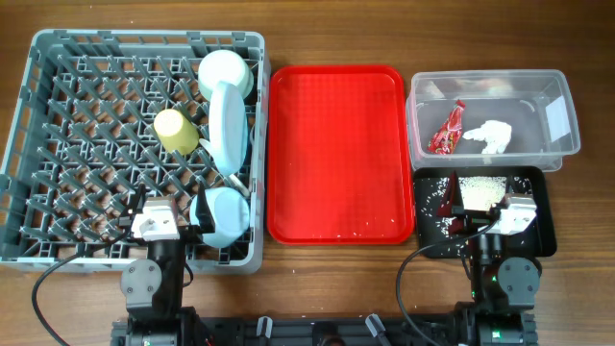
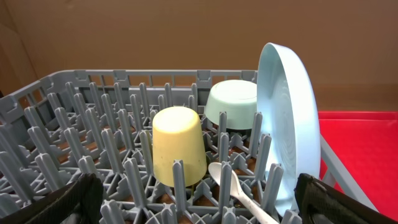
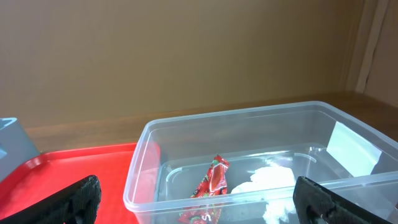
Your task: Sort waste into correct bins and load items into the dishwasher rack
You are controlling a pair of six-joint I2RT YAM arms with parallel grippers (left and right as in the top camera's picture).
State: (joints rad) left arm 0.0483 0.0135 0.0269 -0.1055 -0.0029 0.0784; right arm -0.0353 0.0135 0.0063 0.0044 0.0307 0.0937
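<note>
The grey dishwasher rack [image 1: 58, 144] holds the yellow cup [image 1: 175, 131] upside down, the light-blue plate [image 1: 231, 125] on edge, the pale green-blue bowl [image 1: 225, 71] and a white spoon [image 2: 239, 194]. The clear tub [image 1: 557, 144] holds the red wrapper [image 1: 448, 129] and the white napkin [image 1: 492, 136]. The black tray [image 1: 540, 185] holds rice-like scraps [image 1: 479, 190]. My left gripper [image 2: 199, 208] is open over the rack's near edge. My right gripper [image 3: 199, 202] is open before the clear tub [image 3: 249, 134], above the black tray. The fork is not visible.
The flat red serving tray [image 1: 336, 154] lies between the rack and the bins, with a few small specks at its near edge. A pale blue rounded thing [image 1: 223, 213] sits in the rack's near right corner. Wooden table all round.
</note>
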